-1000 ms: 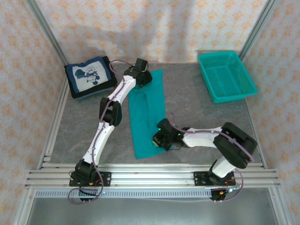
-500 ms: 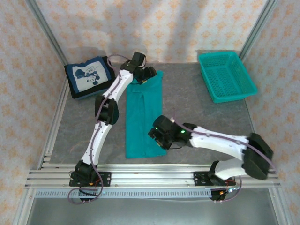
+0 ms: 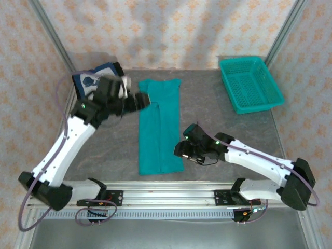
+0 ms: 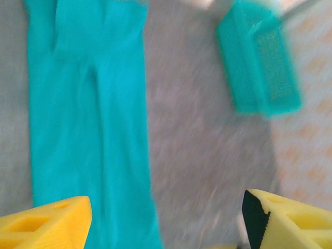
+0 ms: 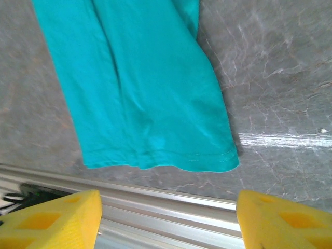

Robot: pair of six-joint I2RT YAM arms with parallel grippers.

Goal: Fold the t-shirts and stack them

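Your left gripper holds its yellow fingers wide apart with nothing between them; from above, the left gripper sits just beside the left edge of the teal t-shirt, near its far end. Your right gripper also has its fingers spread and empty, above the shirt's near hem; in the top view the right gripper is at the shirt's right edge, close to the near right corner. The teal t-shirt lies flat on the grey table, folded lengthwise into one long narrow strip running from the far middle towards the near rail, with a stitched hem along its near end. In the left wrist view the teal t-shirt is blurred and cut off at the top. A navy t-shirt with white print lies folded in the far left corner, mostly hidden behind the left arm; a dark layer under it may be more cloth, but you cannot tell. A teal mesh basket stands at the far right. Count two shirts plainly seen, one basket, two grippers.
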